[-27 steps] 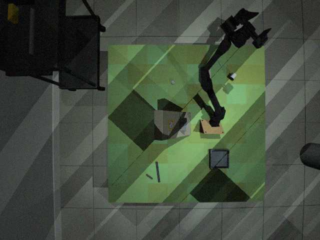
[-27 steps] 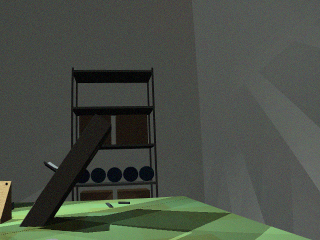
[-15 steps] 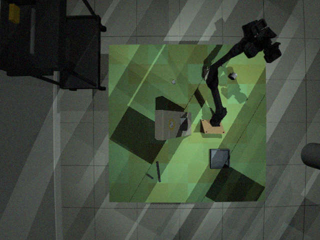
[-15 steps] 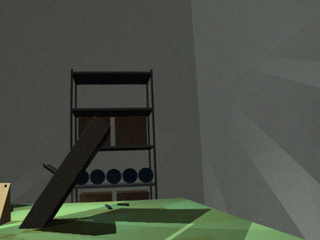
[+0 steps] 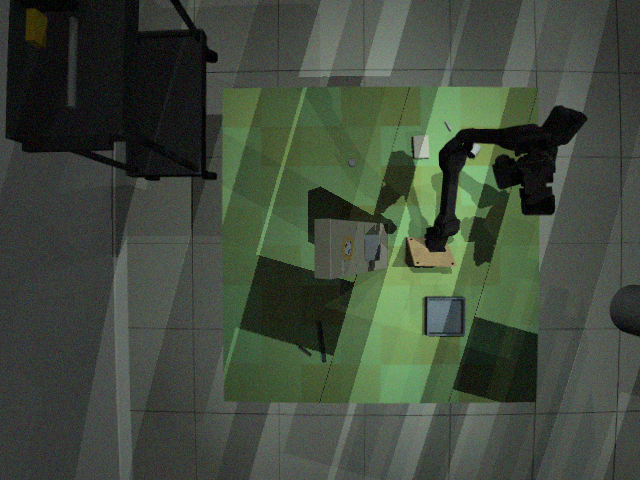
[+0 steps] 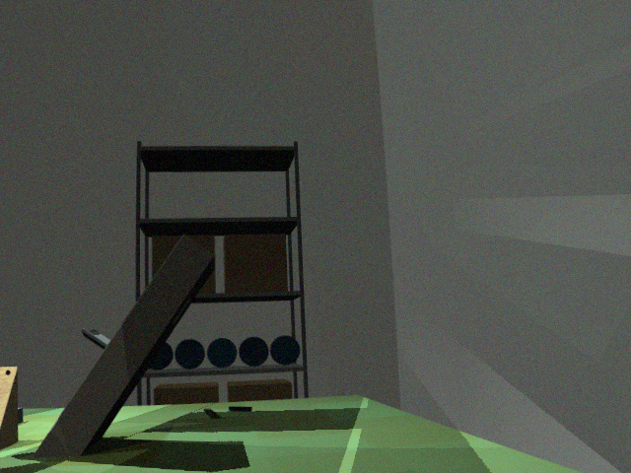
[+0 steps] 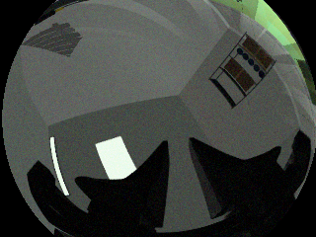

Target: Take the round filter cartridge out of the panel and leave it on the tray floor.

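Observation:
The round filter cartridge (image 5: 348, 248) sits within a yellow ring on the face of the grey service panel (image 5: 324, 249) (image 6: 137, 325), which leans at a slant. Its slots are too small to make out. The square tray (image 5: 439, 316) lies to the right of and below the panel in the top view, with nothing visible in it. My gripper (image 7: 178, 144) is open with a narrow gap and nothing between its fingers. In the top view it is at the upper right, far from the panel and tray; its fingertips cannot be told apart there. The wrist view faces the ceiling and walls.
A wooden wedge (image 5: 418, 254) (image 6: 7, 397) is at the arm's base, between panel and tray. A grey-blue plate (image 5: 372, 246) (image 6: 97, 338) juts from the panel. A pale box (image 5: 421, 147), white cylinder (image 5: 474, 150), small puck (image 5: 351, 162) and dark bar (image 5: 321, 342) lie around.

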Controlling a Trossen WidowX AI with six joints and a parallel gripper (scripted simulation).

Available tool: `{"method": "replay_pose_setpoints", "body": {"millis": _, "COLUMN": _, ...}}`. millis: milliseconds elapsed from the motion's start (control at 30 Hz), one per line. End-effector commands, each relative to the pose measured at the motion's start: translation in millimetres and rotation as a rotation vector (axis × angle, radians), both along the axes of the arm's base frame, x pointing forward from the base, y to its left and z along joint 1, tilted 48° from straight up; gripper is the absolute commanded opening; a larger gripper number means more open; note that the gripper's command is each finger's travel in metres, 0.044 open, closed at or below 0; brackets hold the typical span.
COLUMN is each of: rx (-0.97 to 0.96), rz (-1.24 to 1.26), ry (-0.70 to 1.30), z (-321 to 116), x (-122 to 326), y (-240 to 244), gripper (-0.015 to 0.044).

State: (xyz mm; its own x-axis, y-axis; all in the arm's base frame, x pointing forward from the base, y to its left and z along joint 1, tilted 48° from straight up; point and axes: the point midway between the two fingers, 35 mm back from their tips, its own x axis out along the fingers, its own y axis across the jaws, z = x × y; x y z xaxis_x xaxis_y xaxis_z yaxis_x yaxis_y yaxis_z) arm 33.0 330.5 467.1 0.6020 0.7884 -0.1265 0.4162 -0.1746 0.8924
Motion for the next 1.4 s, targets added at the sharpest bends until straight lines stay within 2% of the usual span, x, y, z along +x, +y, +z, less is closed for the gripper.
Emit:
{"method": "replay_pose_setpoints", "body": {"millis": 0, "rx": -0.124, "rz": -0.177, "ry": 0.017, "z": -52.8, "x": 43.5, "y": 13.2, "gripper": 0.0095}}
{"method": "replay_pose_setpoints", "body": {"millis": 200, "rx": -0.247, "rz": -0.421, "ry": 0.064, "z": -116.1, "x": 111.0, "y": 8.1, "gripper": 0.0095}}
{"method": "replay_pose_setpoints", "body": {"millis": 400, "rx": -0.368, "rz": -0.666, "ry": 0.107, "z": -175.9, "x": 170.2, "y": -20.3, "gripper": 0.0095}}
{"method": "replay_pose_setpoints", "body": {"millis": 600, "rx": -0.518, "rz": -0.955, "ry": 0.141, "z": -239.7, "x": 223.7, "y": -77.5, "gripper": 0.0095}}
{"method": "replay_pose_setpoints", "body": {"millis": 800, "rx": -0.667, "rz": -1.221, "ry": 0.166, "z": -291.6, "x": 256.3, "y": -149.2, "gripper": 0.0095}}
{"method": "replay_pose_setpoints", "body": {"millis": 1367, "rx": -0.684, "rz": -1.249, "ry": 0.172, "z": -300.1, "x": 264.1, "y": -160.2, "gripper": 0.0095}}
